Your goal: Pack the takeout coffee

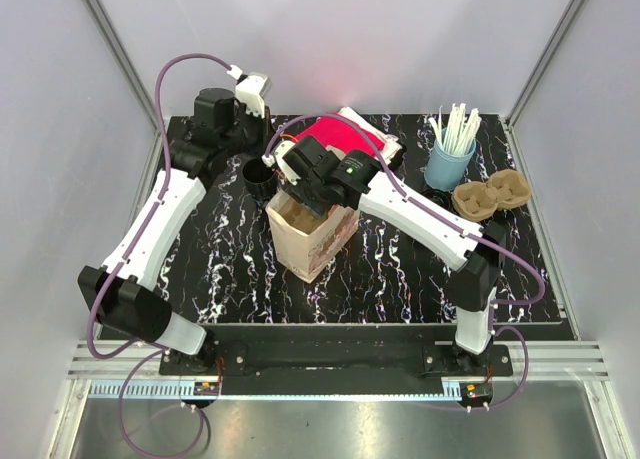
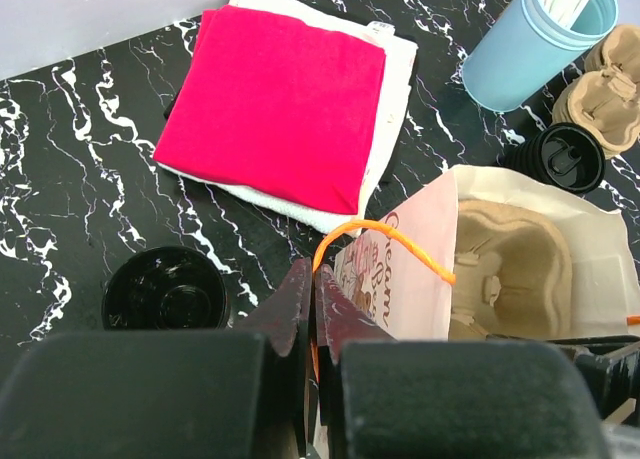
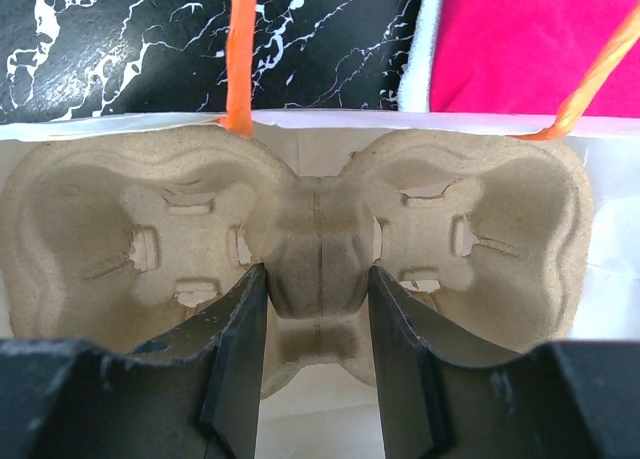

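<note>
Where the paper bag (image 1: 310,234) stood: upright and open-topped in the middle of the black marbled table (image 1: 400,269), between the two arms.
Inside the bag: a brown pulp cup carrier (image 3: 315,229) with two empty cup wells lay across the bag, just under its rim.
Right gripper (image 3: 315,314): reached down into the bag, jaws part-way closed on the carrier's raised centre ridge, one finger pressed to each side.
Left gripper (image 2: 310,299): jaws shut tight above the bag's far rim, where an orange handle (image 2: 385,234) came down; whether paper or handle was pinched between them could not be made out.
Blue cup (image 1: 448,164): at the far right of the table, holding a bunch of white sticks (image 1: 455,129).
Spare carrier (image 1: 490,194): empty, just beside the blue cup.
Black cup (image 2: 165,289): open-topped, left of the bag; its contents were too dark to tell.
Black lid (image 2: 566,157): on the table between the bag and the blue cup.
Pink cloth (image 2: 275,99): folded, lying on a white cloth (image 2: 395,74) behind the bag.
Writing: dark red script on the bag's pale pink side, cut off by the fold and unreadable.
</note>
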### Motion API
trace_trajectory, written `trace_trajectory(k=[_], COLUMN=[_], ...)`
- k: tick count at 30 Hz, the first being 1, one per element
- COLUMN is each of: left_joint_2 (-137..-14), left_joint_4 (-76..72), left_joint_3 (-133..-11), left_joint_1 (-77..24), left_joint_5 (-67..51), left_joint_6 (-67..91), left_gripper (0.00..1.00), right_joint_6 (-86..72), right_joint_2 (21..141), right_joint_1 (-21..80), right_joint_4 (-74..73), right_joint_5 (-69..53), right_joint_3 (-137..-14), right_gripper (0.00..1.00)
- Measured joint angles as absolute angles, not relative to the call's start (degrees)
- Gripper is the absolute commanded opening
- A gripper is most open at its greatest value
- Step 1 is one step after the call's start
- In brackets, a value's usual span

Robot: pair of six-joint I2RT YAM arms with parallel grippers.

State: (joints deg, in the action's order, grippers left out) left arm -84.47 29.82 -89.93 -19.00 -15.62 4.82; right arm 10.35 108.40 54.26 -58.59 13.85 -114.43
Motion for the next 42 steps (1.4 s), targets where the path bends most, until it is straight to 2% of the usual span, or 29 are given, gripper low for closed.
trace_trajectory(k=[42], left_joint_2=[-84.07], left_joint_4=[29.39], left_joint_3=[-89.38], left_joint_1=[-18.63], left_joint_5=[-14.44], left_joint_6=[5.96], left_gripper=[0.00], right_joint_6=[6.28], right_joint_2=[110.39], right_joint_1=[53.52], right_joint_4=[-56.88], right_joint_5=[15.40], right_joint_3=[-113.43], right_gripper=[0.39])
